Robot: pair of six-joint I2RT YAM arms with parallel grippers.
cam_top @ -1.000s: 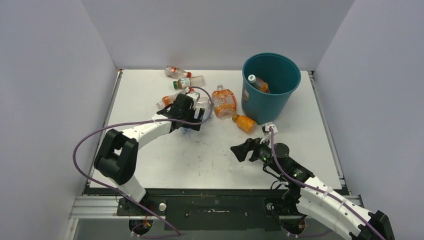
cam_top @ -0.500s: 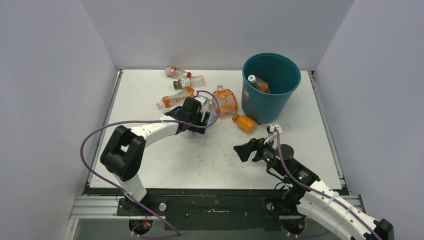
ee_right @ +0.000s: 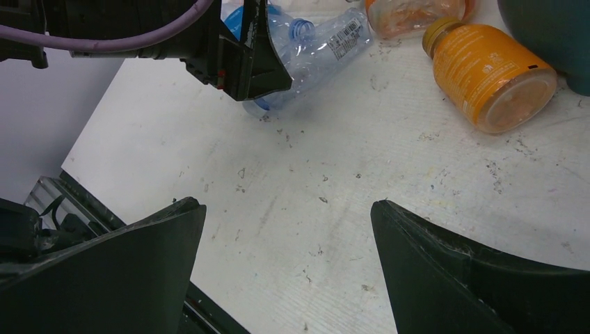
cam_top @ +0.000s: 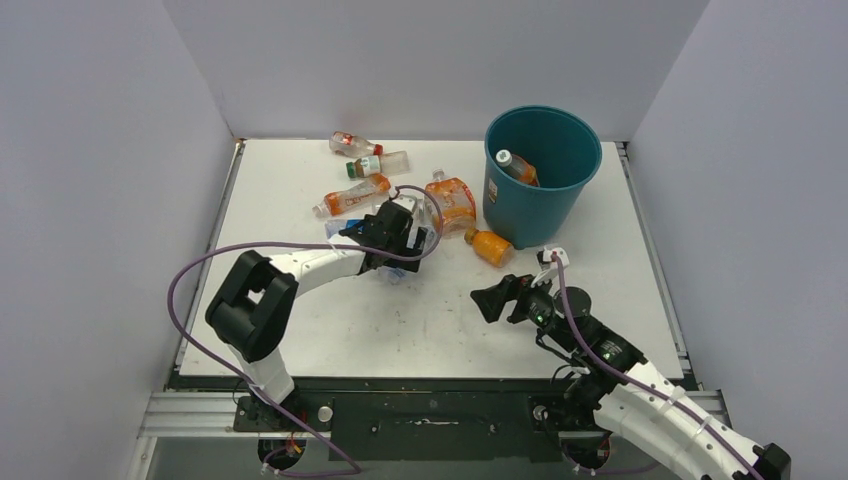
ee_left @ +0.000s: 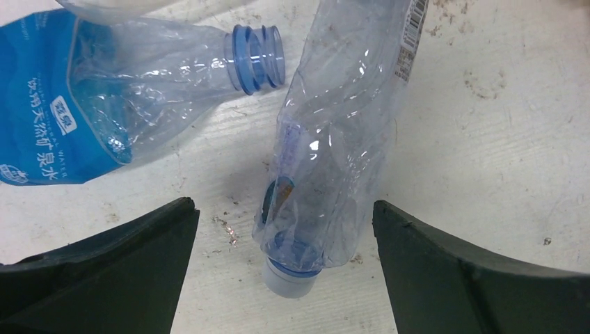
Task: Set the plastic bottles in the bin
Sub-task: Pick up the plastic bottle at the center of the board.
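The teal bin [cam_top: 560,205] stands at the back right with one bottle [cam_top: 515,166] inside. My left gripper [cam_top: 398,252] is open and low over a crushed clear bottle with a white cap [ee_left: 327,160], which lies on the table between its fingers. A crushed blue-label bottle without a cap [ee_left: 76,118] lies just beside it. An orange bottle [cam_top: 490,246] lies by the bin's foot and also shows in the right wrist view [ee_right: 487,76]. My right gripper [cam_top: 495,298] is open and empty over bare table [ee_right: 286,209].
A crushed orange-label bottle [cam_top: 449,203] lies left of the bin. More bottles lie at the back: a red-capped one [cam_top: 355,144], a green-capped one [cam_top: 375,164] and an orange-label one [cam_top: 350,197]. White walls close in the table on three sides.
My left gripper has moved right and a little nearer, uncovering the orange-label bottle behind it. My right gripper has shifted slightly right.
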